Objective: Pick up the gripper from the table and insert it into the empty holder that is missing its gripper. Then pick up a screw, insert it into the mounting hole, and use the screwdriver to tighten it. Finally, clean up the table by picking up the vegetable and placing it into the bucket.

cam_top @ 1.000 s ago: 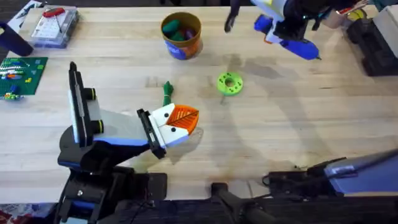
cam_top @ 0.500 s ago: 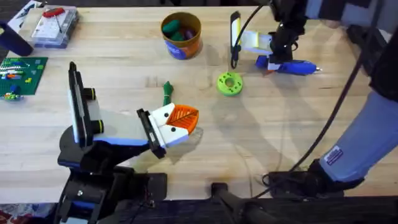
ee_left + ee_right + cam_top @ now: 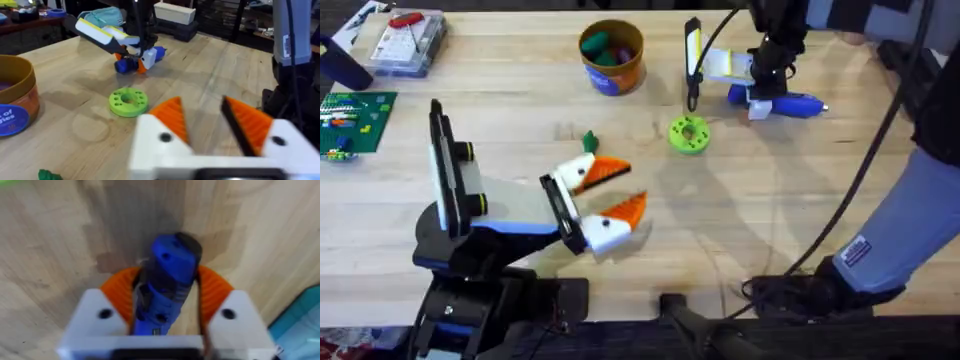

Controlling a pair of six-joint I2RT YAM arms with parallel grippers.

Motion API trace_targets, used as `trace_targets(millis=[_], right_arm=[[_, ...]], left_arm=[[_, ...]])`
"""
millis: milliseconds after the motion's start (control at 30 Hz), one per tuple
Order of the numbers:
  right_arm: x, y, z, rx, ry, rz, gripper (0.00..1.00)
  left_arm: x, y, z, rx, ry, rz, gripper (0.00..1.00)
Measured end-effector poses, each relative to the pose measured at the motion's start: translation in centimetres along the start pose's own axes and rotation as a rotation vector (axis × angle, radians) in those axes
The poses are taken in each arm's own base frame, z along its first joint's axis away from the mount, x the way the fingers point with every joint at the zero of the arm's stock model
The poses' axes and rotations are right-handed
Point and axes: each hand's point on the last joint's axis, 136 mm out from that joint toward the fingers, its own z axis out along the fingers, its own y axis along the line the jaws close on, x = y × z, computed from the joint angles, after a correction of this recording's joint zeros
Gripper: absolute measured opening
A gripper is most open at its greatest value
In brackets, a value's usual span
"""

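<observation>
At table centre, the left gripper (image 3: pixel 612 190) now has its jaws spread; they were together a moment ago. The vegetable (image 3: pixel 588 143) lies at its 11 o'clock, partly hidden. At 2 o'clock, the right gripper (image 3: pixel 167 297) releases the lowered screwdriver (image 3: pixel 790 103), tip blurred.

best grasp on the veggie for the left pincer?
Take the vegetable across its slim stem, coming straight down from above. It lies flat on the table, just beyond the open left pincer; the leafy end looks too floppy to pinch.
</observation>
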Motion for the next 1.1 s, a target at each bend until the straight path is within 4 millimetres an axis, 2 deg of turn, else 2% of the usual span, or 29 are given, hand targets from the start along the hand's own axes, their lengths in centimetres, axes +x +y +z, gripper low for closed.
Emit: trace_targets(millis=[67,100,133,267,300,467,600,767,900,1000,1100], right_arm=[[0.2,-0.2,-0.3,0.013,0.011,0.041,0.892],[0.4,-0.3,-0.6,0.021,0.024,0.073,0.966],[0.6,-0.4,-0.9,0.031,0.038,0.111,0.988],[0.6,-1.3,-4.2,0.128,0.05,0.273,0.995],[0.2,-1.8,-7.0,0.196,0.022,0.345,0.995],[-0.5,-2.1,-15.6,0.373,-0.12,0.548,0.995],[-0.3,-1.3,-21.6,0.471,-0.275,0.776,0.995],[0.0,1.4,-27.9,0.517,-0.474,0.994,0.995],[1.2,5.2,-30.8,0.483,-0.554,1.104,0.995],[2.7,8.7,-31.2,0.421,-0.551,1.197,0.995],[3.9,11.1,-31.3,0.378,-0.544,1.278,0.995]], left_arm=[[0.0,0.0,0.0,0.0,0.0,0.0,0.804],[0.0,0.0,0.0,0.0,0.0,-0.001,0.922],[0.0,0.0,0.0,0.0,0.0,-0.003,0.971],[-0.2,0.1,0.0,-0.009,-0.006,0.001,0.986],[-0.6,0.3,0.0,-0.019,-0.022,-0.002,0.986],[-1.1,0.8,0.0,-0.048,-0.037,-0.053,0.986],[-1.5,1.4,-0.3,-0.104,-0.01,-0.114,0.986],[-5.1,2.0,-1.1,-0.209,0.052,-0.126,0.986],[-7.9,3.0,-1.4,-0.285,0.156,-0.147,0.986],[-8.7,4.2,-1.4,-0.333,0.274,-0.2,0.986],[-9.0,5.7,-1.4,-0.378,0.393,-0.252,0.986]])
